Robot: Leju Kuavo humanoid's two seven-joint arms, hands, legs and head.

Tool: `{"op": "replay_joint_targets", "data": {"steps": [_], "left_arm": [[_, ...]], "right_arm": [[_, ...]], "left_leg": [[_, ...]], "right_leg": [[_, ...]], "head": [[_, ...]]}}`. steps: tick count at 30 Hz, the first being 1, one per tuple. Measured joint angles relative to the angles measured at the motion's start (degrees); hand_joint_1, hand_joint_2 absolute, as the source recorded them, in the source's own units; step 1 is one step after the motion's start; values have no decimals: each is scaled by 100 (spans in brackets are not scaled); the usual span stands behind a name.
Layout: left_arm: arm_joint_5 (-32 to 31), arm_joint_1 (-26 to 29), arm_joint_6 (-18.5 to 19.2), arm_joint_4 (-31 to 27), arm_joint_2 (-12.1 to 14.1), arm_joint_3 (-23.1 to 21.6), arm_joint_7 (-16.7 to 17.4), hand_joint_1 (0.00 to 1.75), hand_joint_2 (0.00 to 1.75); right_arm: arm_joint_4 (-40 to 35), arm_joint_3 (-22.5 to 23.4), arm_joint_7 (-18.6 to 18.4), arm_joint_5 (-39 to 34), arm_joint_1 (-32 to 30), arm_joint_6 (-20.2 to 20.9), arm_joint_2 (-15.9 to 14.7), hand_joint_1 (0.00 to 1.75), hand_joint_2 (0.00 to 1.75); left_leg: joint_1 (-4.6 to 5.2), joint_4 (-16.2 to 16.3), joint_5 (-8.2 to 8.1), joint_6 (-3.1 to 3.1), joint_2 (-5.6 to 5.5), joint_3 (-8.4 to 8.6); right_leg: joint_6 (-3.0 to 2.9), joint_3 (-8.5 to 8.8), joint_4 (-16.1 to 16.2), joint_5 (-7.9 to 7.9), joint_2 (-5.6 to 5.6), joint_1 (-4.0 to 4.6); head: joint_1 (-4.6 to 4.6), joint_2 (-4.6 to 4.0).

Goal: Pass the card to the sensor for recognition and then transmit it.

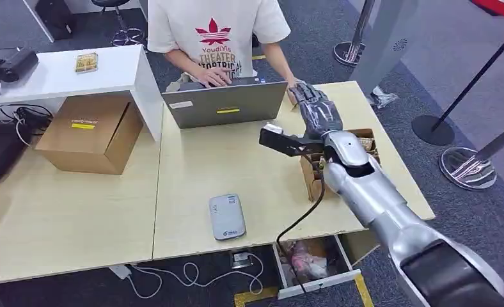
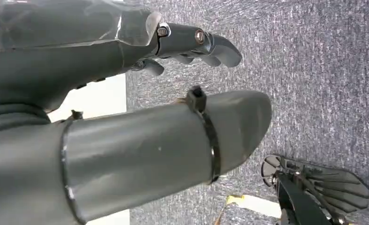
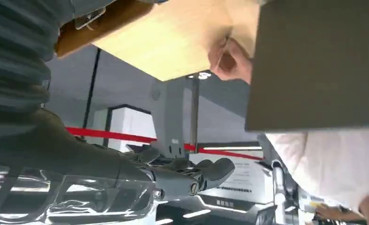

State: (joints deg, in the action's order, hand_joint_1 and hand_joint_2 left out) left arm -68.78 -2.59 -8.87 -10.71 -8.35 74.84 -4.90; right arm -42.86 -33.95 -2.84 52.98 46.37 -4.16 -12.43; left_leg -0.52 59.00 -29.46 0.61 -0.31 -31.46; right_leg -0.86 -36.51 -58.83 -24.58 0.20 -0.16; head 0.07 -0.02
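One grey sensor flat near the table's front edge, card not clear enough to place; right hand far beyond, outstretched beside a person's hand, fingers spread, holding nothing in the wrist view; left hand loosely spread above carpet.

Right arm extended forward from lower right, reaching across toward the far right corner of the table. Right hand over the far edge, fingers loosely apart and slightly curled, nothing in them. Left hand hangs low, thumb extended, fingers gently curled, holding nothing.
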Motion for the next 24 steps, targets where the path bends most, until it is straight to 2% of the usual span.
{"op": "replay_joint_targets", "data": {"steps": [15,24], "left_arm": [[-210,-20,170,0,61,-13,-17,0,0],[-245,-47,195,0,85,-52,-17,0,0]], "right_arm": [[-476,406,-205,243,-534,247,-573,0,175],[-809,630,-319,339,-847,324,-728,0,175]], "left_leg": [[1,0,-1,-1,-1,-4],[0,0,-1,-1,0,-3]], "right_leg": [[1,-1,2,0,-1,-1],[0,-1,1,0,0,0]], "head": [[2,0],[0,0]]}}
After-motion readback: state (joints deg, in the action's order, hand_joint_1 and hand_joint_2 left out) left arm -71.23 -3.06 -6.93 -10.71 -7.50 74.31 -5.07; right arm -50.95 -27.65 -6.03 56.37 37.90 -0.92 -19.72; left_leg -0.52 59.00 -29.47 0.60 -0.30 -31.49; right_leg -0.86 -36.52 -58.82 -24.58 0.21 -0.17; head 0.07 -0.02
